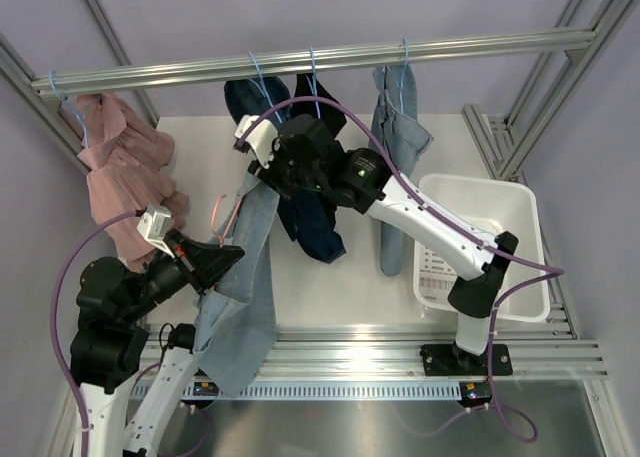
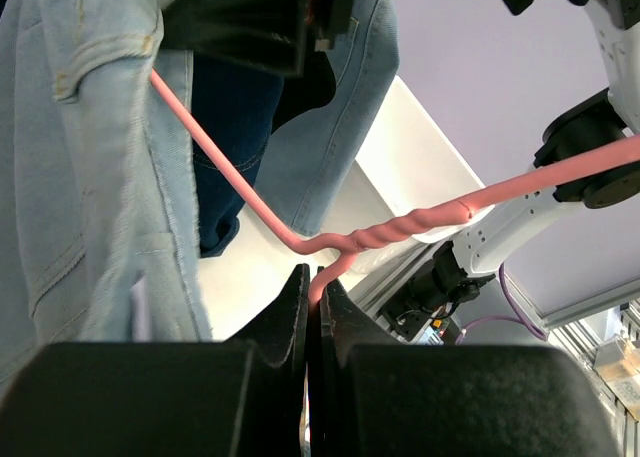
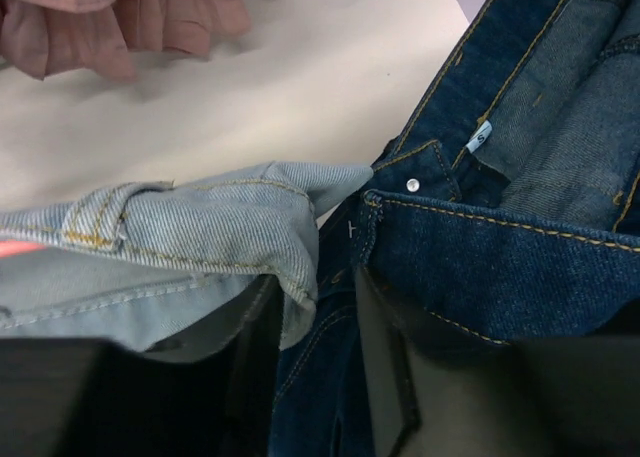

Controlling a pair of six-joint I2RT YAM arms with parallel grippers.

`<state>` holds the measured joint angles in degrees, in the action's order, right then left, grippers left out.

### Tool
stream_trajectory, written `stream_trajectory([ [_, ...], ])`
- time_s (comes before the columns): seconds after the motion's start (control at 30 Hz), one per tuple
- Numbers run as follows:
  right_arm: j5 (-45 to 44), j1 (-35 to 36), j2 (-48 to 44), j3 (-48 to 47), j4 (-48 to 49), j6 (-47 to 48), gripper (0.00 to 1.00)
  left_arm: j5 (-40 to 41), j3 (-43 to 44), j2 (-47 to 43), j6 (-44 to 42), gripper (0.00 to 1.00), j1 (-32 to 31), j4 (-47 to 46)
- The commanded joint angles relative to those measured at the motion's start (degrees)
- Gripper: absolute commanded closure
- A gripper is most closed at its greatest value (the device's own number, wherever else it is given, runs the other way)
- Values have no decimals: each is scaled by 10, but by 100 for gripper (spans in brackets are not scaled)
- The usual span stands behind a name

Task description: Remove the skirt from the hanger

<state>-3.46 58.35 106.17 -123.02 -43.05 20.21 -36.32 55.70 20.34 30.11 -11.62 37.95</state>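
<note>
Silver aluminium rail (image 1: pixel 320 59) across top, blue wire hanger hooks over it. Pink ruffled garment (image 1: pixel 120 172) hanging at left end. Dark navy denim garment (image 1: pixel 310 222) hanging mid-rail. Light blue denim jeans (image 1: pixel 397 147) hanging right of centre. White plastic basket (image 1: pixel 525 227) on white tabletop (image 1: pixel 330 287), right side.

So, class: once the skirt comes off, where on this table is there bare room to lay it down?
Two bare patches of white tabletop: in front, between the hanging light blue denim skirt and the white plastic basket; and at the back left, beside the pink ruffled garment. The centre is crowded with hanging dark denim and both arms.
</note>
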Motion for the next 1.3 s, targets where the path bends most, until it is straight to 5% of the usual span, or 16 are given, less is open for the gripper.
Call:
stream_trajectory([
  [0.0,-50,0,0,8,54,-7,60,-33,33,-13,8,100,0,-32],
  [0.1,-45,-8,-17,12,60,-18,92,-36,39,-21,4,100,0,-6],
  [0.17,-22,-18,-26,8,59,-39,100,-39,46,-31,7,100,0,14],
  [0.47,108,-95,-100,-19,52,-119,100,-89,79,-51,42,100,1,38],
  [0.63,96,-103,-94,-60,71,-178,100,-118,59,-32,57,100,3,14],
  [0.8,-9,-116,-58,-85,90,-189,100,-135,71,-9,55,100,4,2],
  [1.03,111,-142,-56,-116,90,-220,99,-138,38,7,67,100,3,-24],
  [1.27,72,-135,-32,-129,111,-230,95,-141,22,41,80,100,-3,-66],
])
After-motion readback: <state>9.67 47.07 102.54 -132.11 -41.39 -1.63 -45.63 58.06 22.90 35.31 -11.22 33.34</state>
